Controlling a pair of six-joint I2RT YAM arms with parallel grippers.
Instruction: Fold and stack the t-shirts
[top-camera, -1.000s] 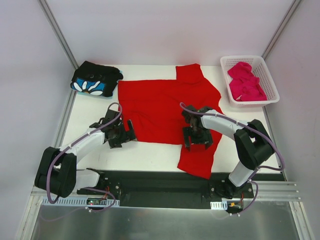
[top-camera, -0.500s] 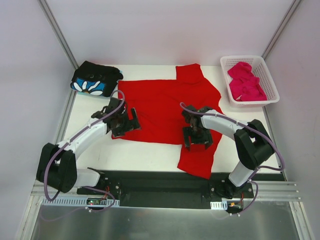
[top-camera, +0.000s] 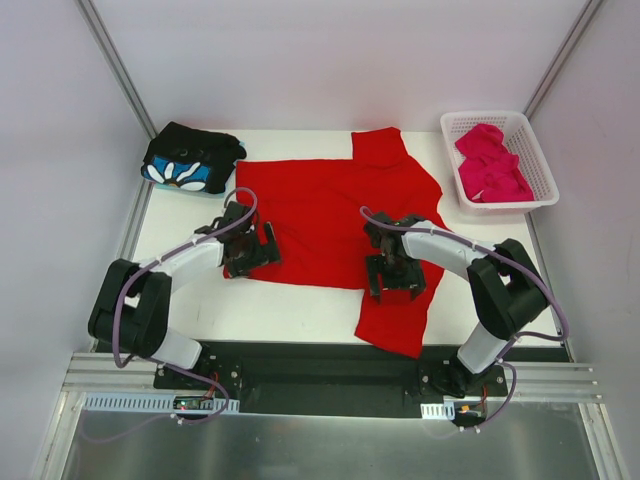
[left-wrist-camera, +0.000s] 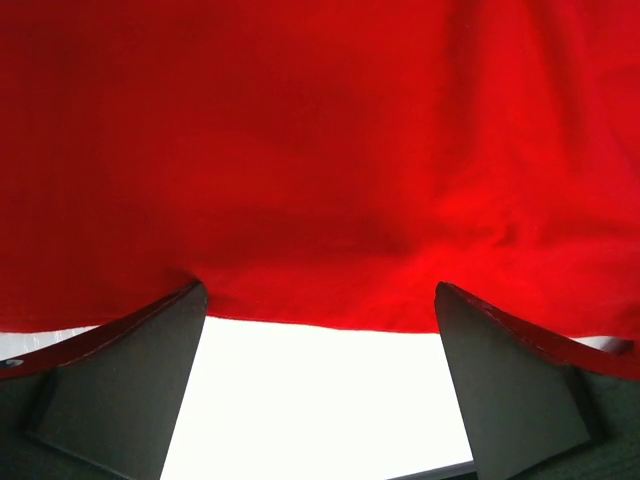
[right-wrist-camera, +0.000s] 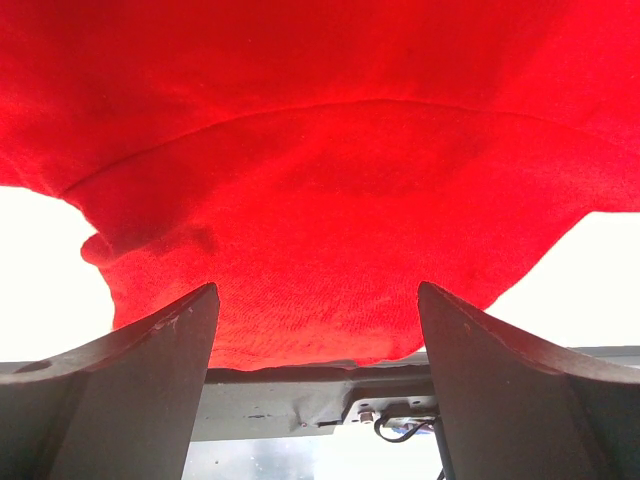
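Since a second ago, the left gripper (top-camera: 252, 250) has been sliding forward over the near left hem of the red t-shirt (top-camera: 320, 205), fingers spread wide and gripping nothing. The right gripper (top-camera: 395, 275) is staying over the shirt's near right part, fingers also standing apart, while the shirt is lying spread across the middle of the table (top-camera: 300, 305).
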